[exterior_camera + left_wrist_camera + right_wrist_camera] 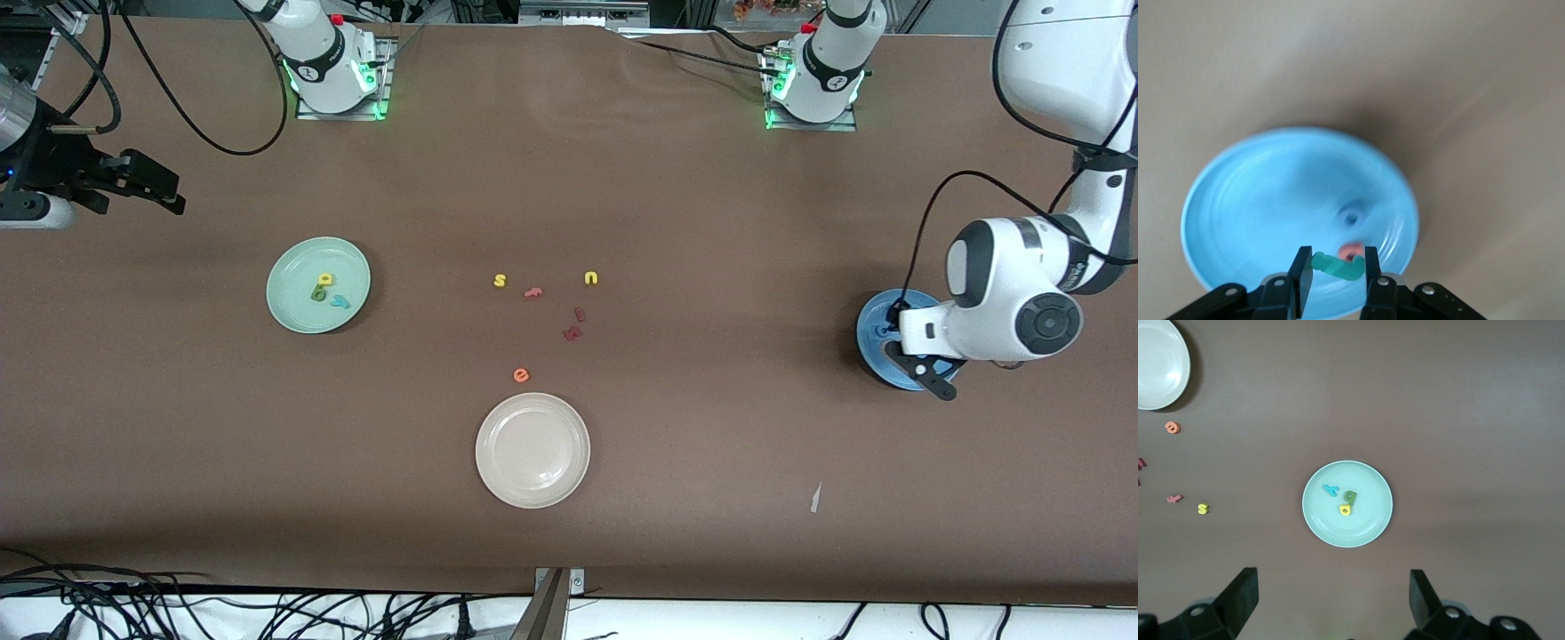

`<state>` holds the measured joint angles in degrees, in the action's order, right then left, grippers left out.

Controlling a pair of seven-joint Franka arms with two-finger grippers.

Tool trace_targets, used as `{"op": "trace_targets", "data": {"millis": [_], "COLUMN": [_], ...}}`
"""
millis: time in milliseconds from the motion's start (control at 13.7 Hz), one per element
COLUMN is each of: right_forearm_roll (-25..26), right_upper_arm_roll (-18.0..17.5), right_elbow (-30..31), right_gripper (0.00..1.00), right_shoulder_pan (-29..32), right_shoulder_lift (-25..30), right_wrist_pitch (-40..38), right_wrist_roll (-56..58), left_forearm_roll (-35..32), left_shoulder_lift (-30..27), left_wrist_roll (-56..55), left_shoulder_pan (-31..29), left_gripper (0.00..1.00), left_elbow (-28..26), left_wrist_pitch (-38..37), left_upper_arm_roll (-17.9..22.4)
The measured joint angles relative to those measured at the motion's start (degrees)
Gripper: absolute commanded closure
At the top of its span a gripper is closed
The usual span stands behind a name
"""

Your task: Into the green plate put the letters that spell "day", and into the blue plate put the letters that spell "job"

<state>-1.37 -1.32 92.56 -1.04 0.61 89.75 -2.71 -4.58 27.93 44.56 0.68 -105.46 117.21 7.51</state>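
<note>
The left gripper (1333, 265) was held over the blue plate (1258, 200), clamped on the teal j (1337, 267) — release judged next. The right gripper (1331, 600) waited open, high over the filled green plate (1368, 520).

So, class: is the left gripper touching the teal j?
Touching: in the left wrist view the left gripper pinches the teal j over the blue plate.

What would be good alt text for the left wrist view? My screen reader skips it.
The left gripper holds a teal j over the blue plate, where a blue o and a red-pink b already lie.
</note>
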Motion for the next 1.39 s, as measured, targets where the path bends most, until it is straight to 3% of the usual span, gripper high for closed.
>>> {"op": "trace_targets", "data": {"millis": [73, 146, 219, 511, 657, 948, 1167, 1386], "right_forearm_roll": [0.0, 0.0, 0.0, 0.0, 0.0, 0.0, 0.0, 0.0], "right_upper_arm_roll": [0.0, 0.0, 0.0, 0.0, 0.0, 0.0, 0.0, 0.0], "right_elbow": [0.0, 0.0, 0.0, 0.0, 0.0, 0.0, 0.0, 0.0], "right_gripper": [0.00, 0.00, 0.00, 0.00, 0.00, 0.00, 0.00, 0.00], "right_shoulder_pan": [0.0, 0.0, 0.0, 0.0, 0.0, 0.0, 0.0, 0.0], "right_shoulder_lift": [0.0, 0.0, 0.0, 0.0, 0.0, 0.0, 0.0, 0.0], "right_wrist_pitch": [0.0, 0.0, 0.0, 0.0, 0.0, 0.0, 0.0, 0.0], "right_wrist_roll": [0.0, 0.0, 0.0, 0.0, 0.0, 0.0, 0.0, 0.0], "left_forearm_roll": [-0.1, -0.1, -0.1, -0.1, -0.1, -0.1, -0.1, -0.1], "left_shoulder_lift": [0.0, 0.0, 0.0, -0.8, -2.1, -5.9, -13.8, -24.8], "left_wrist_roll": [0.6, 1.0, 1.1, 1.1, 1.1, 1.1, -0.2, -10.5], "left_shoulder_pan": [-0.8, -1.6, -2.1, -2.1, -2.0, -1.9, -1.7, -1.5], "left_gripper": [0.63, 0.27, 0.22, 0.17, 0.01, 0.00, 0.00, 0.00], "left_elbow": [-1.5, -2.8, -3.7, -4.0, -4.0, -3.9, -3.4, -3.3], "left_wrist_pitch": [0.6, 1.5, 2.3, 2.6, 2.6, 2.4, -1.3, -9.8], "left_upper_arm_roll": [0.5, 0.7, 0.7, 0.6, 0.5, 0.4, 0.1, -2.8]}}
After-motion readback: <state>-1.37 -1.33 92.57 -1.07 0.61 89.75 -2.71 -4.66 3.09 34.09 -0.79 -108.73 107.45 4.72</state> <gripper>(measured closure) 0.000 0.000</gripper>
